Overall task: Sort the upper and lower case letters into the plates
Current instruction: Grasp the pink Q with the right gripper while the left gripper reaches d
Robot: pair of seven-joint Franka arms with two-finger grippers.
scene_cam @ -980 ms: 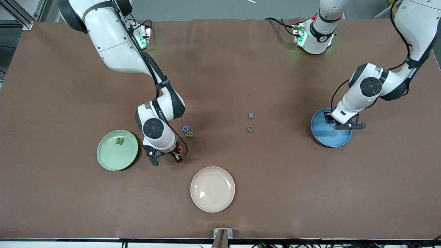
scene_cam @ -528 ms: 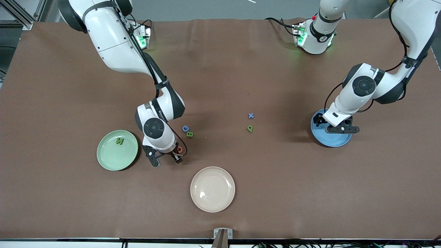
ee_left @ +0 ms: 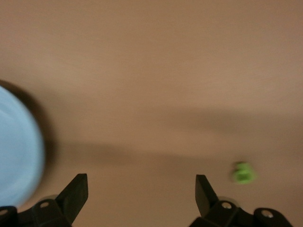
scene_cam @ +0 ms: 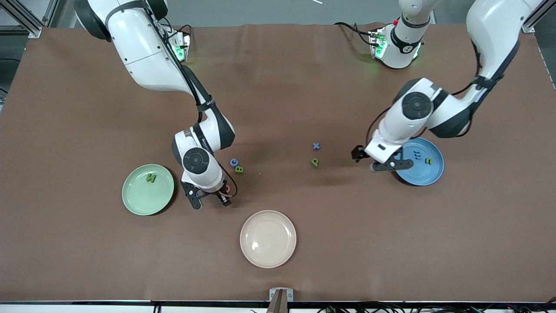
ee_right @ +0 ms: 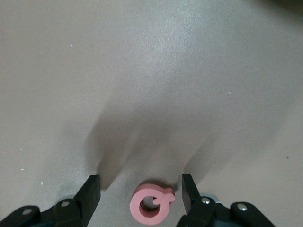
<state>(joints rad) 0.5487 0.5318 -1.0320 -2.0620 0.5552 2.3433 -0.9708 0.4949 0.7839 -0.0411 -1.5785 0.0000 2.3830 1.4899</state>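
Right gripper [ee_right: 139,189] is sitting low at the table [scene_cam: 304,87], jaws part open around a pink letter [ee_right: 150,208], one finger just touching its tab, not clamping; in the front view that letter [scene_cam: 226,188] is mostly hiding under the wrist, its shape hard to read. Left gripper [ee_left: 142,187] is hanging wide open and empty over bare table beside the blue plate [scene_cam: 430,174], its finger bases cut off at the wrist view's edge; the green letter [ee_left: 244,173] there is blurring. Green plate [scene_cam: 134,200] is lying toward the right arm's end holding a green N [scene_cam: 150,177]; blue plate toward the left arm's end is holding two small letters, unreadable. Beige plate [scene_cam: 268,256] is lying nearest the camera. Since a second ago the left gripper has opened and swung off the blue plate, uncovering its letters; the right gripper has barely shifted.
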